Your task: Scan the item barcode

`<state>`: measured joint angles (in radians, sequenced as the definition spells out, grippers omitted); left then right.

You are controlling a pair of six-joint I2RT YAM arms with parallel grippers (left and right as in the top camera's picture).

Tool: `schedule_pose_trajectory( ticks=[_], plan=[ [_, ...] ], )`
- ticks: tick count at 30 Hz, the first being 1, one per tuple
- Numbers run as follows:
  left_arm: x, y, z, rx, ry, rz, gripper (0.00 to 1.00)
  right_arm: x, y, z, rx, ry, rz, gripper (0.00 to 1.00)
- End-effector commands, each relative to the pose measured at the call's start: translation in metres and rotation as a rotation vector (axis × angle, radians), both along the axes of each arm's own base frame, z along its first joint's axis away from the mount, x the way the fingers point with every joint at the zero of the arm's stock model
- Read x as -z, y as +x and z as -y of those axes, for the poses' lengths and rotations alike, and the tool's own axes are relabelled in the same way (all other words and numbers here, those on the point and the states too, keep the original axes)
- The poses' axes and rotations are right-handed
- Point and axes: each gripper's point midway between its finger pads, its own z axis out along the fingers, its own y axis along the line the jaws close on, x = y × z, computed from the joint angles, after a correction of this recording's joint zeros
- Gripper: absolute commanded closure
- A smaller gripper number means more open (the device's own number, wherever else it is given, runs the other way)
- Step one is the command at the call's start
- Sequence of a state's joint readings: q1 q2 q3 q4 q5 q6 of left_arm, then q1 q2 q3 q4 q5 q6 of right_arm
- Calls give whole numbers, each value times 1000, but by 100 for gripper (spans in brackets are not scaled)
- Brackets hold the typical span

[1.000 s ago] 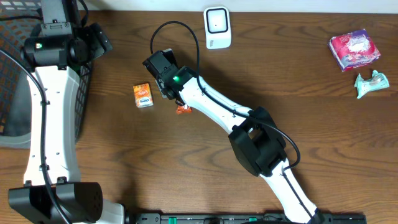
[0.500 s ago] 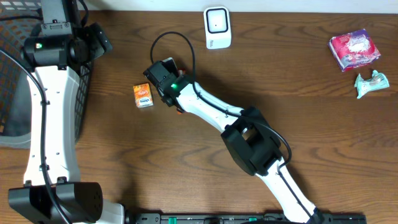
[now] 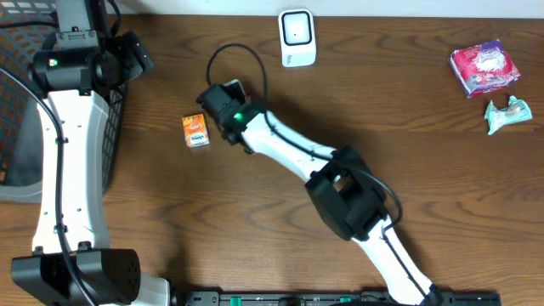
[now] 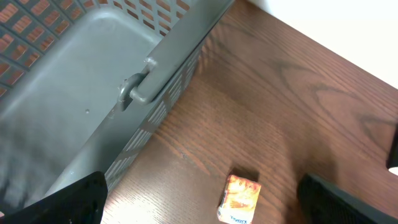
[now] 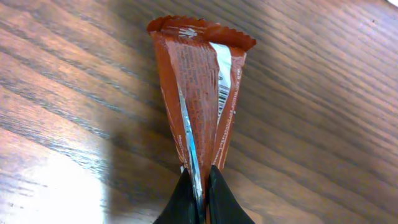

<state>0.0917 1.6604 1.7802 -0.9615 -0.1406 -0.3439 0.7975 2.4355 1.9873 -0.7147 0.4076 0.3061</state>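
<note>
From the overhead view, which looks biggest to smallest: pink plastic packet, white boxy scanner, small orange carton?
1. pink plastic packet and white boxy scanner: the packet looks bigger
2. small orange carton: clearly smallest

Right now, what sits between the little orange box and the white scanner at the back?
Between the orange box and the scanner sits the right arm's black wrist, in the overhead view.

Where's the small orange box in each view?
Overhead: orange box lies left of centre on the table.
Left wrist: bottom centre, right of the basket.
Right wrist: not in it.
Shared landmark: the basket, at the left edge overhead.
</note>
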Motion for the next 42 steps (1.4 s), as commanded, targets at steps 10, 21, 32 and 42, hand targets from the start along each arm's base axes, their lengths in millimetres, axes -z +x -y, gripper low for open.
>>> schedule_pose_trajectory(
  ticks=[10, 21, 32, 42],
  plan=[
    [-8, -4, -9, -35, 12, 17, 2, -73, -5, -1, -159, 798, -528, 99],
    [-8, -4, -9, -35, 12, 17, 2, -43, -25, 28, -114, 1220, -1002, 99],
    [-8, -4, -9, -35, 12, 17, 2, 14, 29, 124, 203, 943, -782, 47],
    [-8, -4, -9, -35, 12, 17, 2, -84, 49, 181, 61, 579, -380, 50]
  ],
)
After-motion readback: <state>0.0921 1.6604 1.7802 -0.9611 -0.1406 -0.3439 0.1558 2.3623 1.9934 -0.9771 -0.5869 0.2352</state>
